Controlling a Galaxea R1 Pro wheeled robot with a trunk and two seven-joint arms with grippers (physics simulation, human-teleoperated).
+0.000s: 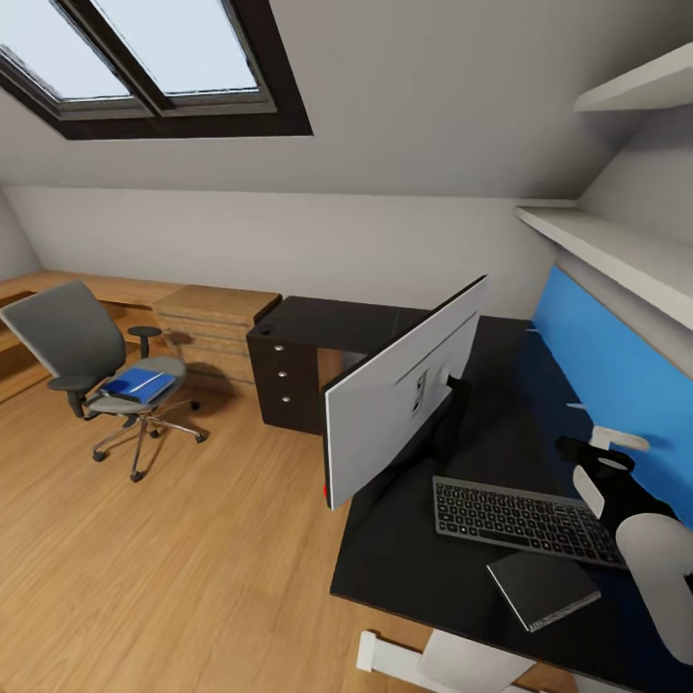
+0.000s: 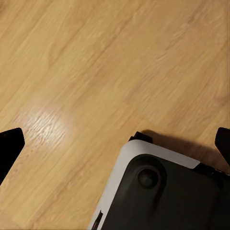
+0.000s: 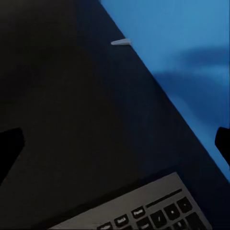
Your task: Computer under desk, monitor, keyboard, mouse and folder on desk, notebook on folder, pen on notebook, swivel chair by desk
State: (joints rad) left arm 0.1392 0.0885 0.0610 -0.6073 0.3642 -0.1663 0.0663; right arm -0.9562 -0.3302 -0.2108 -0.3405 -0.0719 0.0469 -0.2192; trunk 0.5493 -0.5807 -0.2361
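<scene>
A: What is seen toward the left of the head view?

B: A chair is seen on the wood floor, well apart from the desk. A blue folder is carried on its seat, and a thin pale item is laid across the folder; what it is cannot be told. A low wooden cabinet is set against the wall behind the chair.

A: And further along?

B: The desk's black drawers are met first, then the monitor, which is stood upright near the desk's left edge with its grey back turned to the camera. A keyboard is laid flat just beside the monitor's foot, toward the desk's front edge. A grey notebook is placed at the front edge, its corner touching or nearly touching the keyboard. The blue back panel is run along the far right edge.

A: How are the grippers held?

B: The left gripper is held spread over bare floor, with nothing between its fingertips. The right gripper is likewise spread wide and empty, above the desk between the keyboard and the back panel.
</scene>
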